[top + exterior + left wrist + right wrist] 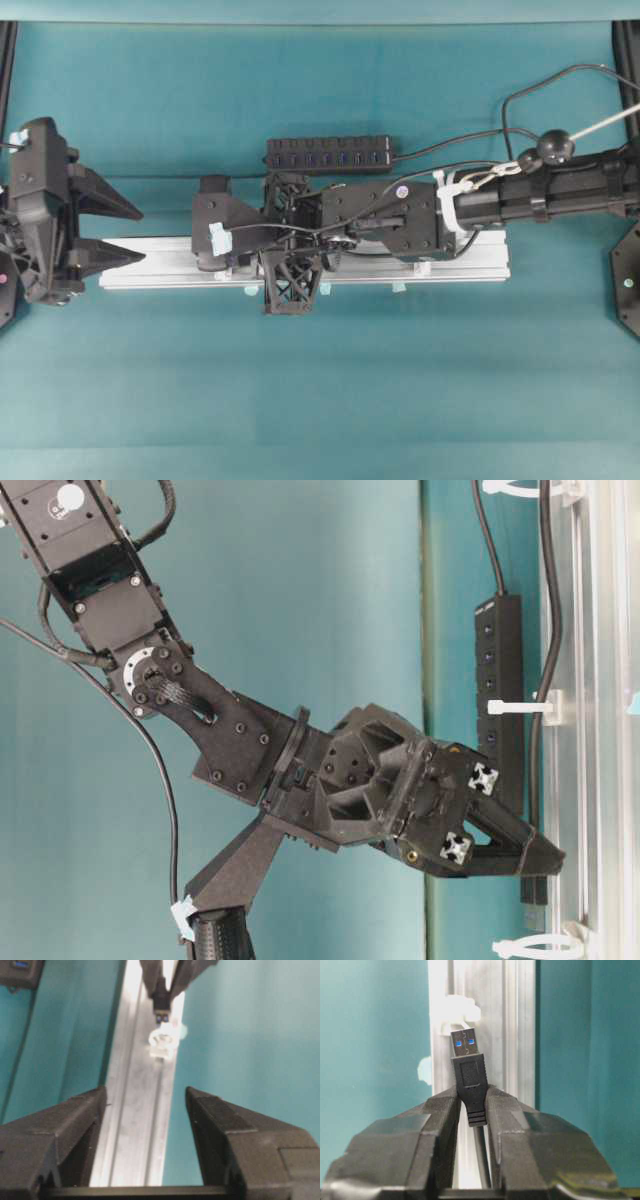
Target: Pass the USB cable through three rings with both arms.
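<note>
Protruding from right claw (470,1110): USB cable (468,1072) plug.

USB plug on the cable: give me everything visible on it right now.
The USB plug has a black moulded rectangular body with a ribbed strain relief and a metal shell tip showing a blue insert. The right gripper is shut on the body, tip pointing forward along the silver rail. It sits just short of a translucent white ring, not yet through it. The thin black cable trails back between the fingers.
</note>
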You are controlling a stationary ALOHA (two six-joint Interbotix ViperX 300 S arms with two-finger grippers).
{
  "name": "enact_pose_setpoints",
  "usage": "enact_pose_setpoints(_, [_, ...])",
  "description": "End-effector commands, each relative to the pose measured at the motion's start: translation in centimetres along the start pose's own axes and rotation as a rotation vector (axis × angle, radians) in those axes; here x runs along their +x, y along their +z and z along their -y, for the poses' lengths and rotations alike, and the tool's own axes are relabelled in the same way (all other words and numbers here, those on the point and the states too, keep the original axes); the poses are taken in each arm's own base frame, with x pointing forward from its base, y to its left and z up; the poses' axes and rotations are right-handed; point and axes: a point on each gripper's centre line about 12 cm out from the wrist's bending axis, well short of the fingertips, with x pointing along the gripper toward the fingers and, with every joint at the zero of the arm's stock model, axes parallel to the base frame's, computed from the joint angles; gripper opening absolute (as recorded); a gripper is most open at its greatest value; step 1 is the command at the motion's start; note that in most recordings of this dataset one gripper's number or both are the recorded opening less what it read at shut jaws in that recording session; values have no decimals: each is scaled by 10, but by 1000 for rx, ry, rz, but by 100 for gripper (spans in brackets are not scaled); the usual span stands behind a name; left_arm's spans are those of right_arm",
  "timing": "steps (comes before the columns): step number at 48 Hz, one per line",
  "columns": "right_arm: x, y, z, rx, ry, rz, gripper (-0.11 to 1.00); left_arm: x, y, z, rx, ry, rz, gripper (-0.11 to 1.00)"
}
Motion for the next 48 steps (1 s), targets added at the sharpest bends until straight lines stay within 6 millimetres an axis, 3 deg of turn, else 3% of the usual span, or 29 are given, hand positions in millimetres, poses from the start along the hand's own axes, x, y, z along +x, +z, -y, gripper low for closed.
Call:
enact_pose_setpoints(1, [-5,8,-5,-14,6,31,-4,-1,4,1,2,-2,14,64])
enact_pose_setpoints(28, [1,10,-5,-8,6,40,-4,-2,1,0,-24,-2,14,64])
enact_pose_setpoints(48, [4,23,-7,28,27,88,-4,-2,1,0,-22,-2,18,64])
